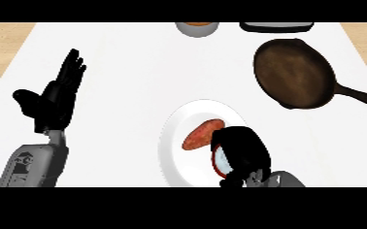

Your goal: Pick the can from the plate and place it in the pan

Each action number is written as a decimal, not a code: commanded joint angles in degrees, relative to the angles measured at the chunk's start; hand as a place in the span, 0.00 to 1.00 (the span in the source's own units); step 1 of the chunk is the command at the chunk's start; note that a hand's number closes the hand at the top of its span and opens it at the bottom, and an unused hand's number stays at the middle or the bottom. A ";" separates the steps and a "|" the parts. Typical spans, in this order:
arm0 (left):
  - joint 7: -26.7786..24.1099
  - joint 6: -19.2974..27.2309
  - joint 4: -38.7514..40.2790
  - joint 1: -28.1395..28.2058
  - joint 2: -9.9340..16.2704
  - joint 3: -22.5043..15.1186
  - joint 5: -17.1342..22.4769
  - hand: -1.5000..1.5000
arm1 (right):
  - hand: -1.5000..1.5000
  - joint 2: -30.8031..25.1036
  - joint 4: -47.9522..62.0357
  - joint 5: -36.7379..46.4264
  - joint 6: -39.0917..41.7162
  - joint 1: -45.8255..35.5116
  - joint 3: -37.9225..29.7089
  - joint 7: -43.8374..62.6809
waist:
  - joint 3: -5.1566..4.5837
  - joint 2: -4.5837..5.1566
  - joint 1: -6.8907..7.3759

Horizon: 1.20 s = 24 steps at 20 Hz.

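The right hand (242, 151) covered the near right part of the plate (175, 140), its black fingers curled round the can (221, 161). Only a reddish-and-pale sliver of the can showed under the fingers at their left edge; the rest was hidden, so its pose could not be told. The hand's wrist was cut off at the lower edge. A reddish sweet potato lay on the plate, just left of the fingers. The pan (294, 73) sat well apart at the upper right, its handle cut by the right edge. A bowl (197, 27) and a dark tray (276, 26) were cropped at the top. The left hand (54, 99) rested at the left, fingers straight and up.
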 commanded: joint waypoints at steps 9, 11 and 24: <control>-0.87 -0.89 0.03 0.35 -1.96 -0.44 -1.55 0.50 | 1.00 14.03 16.24 7.52 -12.48 -10.62 6.36 8.91 | 0.18 0.56 1.36; 0.09 0.22 1.65 -1.76 -2.97 -1.27 -2.63 0.50 | 1.00 14.13 14.90 10.98 -16.44 -13.70 8.45 11.37 | 0.18 0.46 1.04; -1.06 -1.04 0.16 0.96 -1.83 0.92 -1.68 0.50 | 1.00 11.91 1.03 32.33 -23.26 -16.30 -2.80 10.57 | 0.21 0.21 -0.28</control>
